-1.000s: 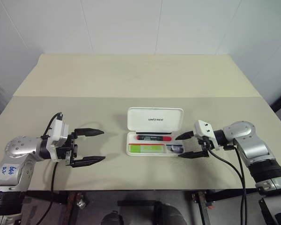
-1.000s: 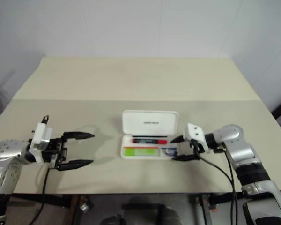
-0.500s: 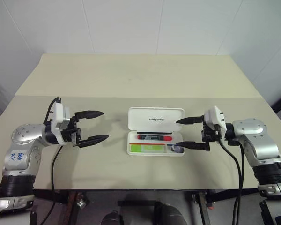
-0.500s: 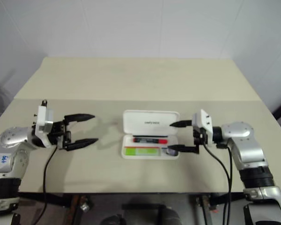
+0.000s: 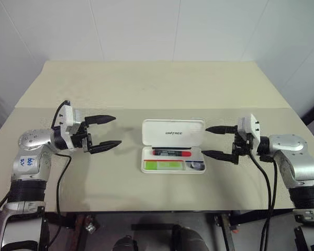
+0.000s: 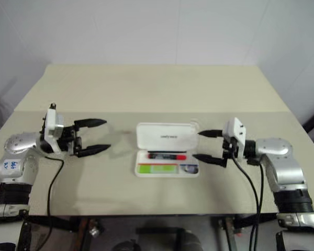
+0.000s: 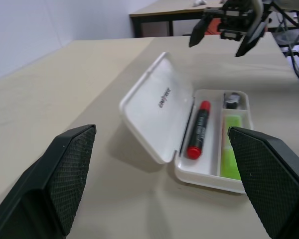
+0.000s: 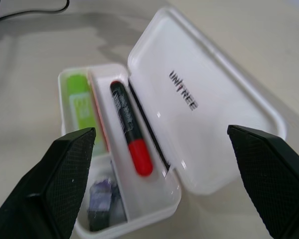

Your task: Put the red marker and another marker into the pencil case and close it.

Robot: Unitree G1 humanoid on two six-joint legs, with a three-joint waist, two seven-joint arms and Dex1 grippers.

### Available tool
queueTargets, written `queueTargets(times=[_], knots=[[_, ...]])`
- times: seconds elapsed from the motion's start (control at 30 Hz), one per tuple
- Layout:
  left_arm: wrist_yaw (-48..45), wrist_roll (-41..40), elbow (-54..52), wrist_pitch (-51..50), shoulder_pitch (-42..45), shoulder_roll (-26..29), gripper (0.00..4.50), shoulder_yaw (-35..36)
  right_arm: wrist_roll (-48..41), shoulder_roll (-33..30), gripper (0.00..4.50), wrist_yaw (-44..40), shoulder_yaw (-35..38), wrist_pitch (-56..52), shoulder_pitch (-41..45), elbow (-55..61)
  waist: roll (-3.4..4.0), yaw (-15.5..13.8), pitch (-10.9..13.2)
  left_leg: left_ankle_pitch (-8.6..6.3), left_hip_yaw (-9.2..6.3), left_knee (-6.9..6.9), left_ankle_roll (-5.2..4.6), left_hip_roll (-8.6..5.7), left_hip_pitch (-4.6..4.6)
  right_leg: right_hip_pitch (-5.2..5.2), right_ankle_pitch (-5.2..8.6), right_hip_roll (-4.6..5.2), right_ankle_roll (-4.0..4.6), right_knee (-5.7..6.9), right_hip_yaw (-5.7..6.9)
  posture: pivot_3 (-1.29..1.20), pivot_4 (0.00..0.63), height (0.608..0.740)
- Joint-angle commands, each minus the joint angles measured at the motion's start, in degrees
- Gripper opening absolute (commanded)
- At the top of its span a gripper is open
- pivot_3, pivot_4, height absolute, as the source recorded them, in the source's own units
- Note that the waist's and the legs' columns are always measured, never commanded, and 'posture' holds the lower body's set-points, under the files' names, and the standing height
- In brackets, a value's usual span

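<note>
Red marker [image 5: 171, 153] and green highlighter [image 5: 163, 165] both lie inside the pencil case [image 5: 173, 146], lid up. Left gripper [image 5: 105, 132] and right gripper [image 5: 217, 141] flank it, spread wide, empty. Remaining step: fold lid down.

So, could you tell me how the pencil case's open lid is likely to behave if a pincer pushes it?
The lid looks like rigid plastic, so it should swing on its hinge, not flex. The pencil case seems light, so it may slide on the smooth table.
</note>
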State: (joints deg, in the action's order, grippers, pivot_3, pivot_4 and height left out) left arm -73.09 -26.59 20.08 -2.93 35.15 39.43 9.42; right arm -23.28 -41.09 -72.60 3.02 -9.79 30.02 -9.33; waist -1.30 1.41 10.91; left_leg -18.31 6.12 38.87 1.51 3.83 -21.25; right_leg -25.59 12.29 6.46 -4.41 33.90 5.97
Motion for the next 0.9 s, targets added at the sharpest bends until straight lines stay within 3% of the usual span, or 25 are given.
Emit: queueTargets(times=[0.03,0.13,0.23,0.53,0.9], knots=[[-1.63,0.07,3.69,1.19,3.2,-0.33,4.5,0.11,-2.03,0.27,4.49,0.24,2.61,1.2,0.69,1.39,0.0,0.0,0.0,0.0,0.0,0.01,0.0,0.0,-0.01,0.0,0.0,0.0,0.0,0.0,0.0,0.0,0.15,0.74],[-3.75,0.31,8.95,1.33,6.46,-0.83,3.89,-0.32,-3.34,0.67,4.5,-0.32,3.06,1.67,0.78,1.17,0.0,-0.01,0.0,0.0,0.0,0.03,0.0,0.0,-0.02,0.0,-0.01,0.0,-0.02,0.0,0.0,0.0,0.15,0.74],[-5.57,2.09,16.38,3.78,10.96,-1.61,2.93,-1.24,-7.29,2.96,4.5,-1.25,5.63,2.89,1.04,-0.25,0.0,-0.06,0.0,-0.01,0.01,0.05,-0.01,0.0,-0.04,0.01,-0.02,-0.01,-0.03,-0.01,0.01,0.0,0.15,0.74],[-3.31,12.9,41.72,15.05,24.11,-5.93,0.01,-5.08,-7.22,3.37,4.5,-0.6,6.0,2.61,0.63,0.25,-0.01,-0.3,0.0,-0.05,0.03,0.12,-0.07,-0.02,-0.09,0.03,-0.06,-0.01,-0.1,-0.07,0.01,0.0,0.15,0.74],[7.63,22.39,53.99,18.38,31.91,-11.61,0.01,-6.61,-7.72,3.15,4.5,2.54,6.78,1.98,-2.61,3.77,-0.03,-0.28,0.01,-0.09,0.06,0.13,-0.11,-0.02,-0.12,0.02,-0.07,0.0,-0.13,-0.11,0.0,0.0,0.15,0.74]])
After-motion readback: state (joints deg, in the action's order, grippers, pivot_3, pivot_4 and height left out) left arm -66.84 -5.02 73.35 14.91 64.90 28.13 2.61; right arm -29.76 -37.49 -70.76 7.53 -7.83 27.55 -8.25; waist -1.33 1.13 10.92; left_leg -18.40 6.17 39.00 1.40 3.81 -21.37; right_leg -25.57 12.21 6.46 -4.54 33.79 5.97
